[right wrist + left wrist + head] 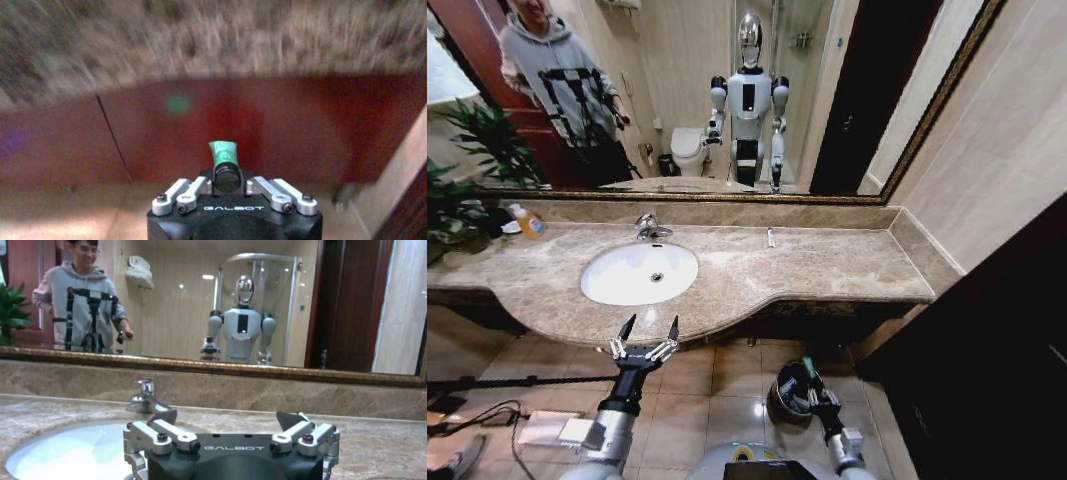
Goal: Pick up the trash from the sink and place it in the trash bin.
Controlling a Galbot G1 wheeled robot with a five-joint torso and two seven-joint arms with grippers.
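The white oval sink [617, 280] is set in the beige marble countertop, and its basin looks bare. My left gripper [648, 334] hovers open just in front of the counter's front edge, facing the basin. In the left wrist view, the left gripper [227, 421] points at the sink [60, 452] and the chrome faucet [143, 399]. My right gripper [811, 382] is low on the right, shut on a dark green tube [807, 366] over the dark round trash bin [783, 400] on the floor. In the right wrist view, the green tube [223, 151] sticks out of the right gripper [227, 176].
A small white tube [770, 238] lies on the countertop [827, 270] near the back wall. An orange-liquid bottle [527, 222] and a plant [467, 170] stand at the far left. A big mirror spans the wall. Cables [487, 415] lie on the tiled floor.
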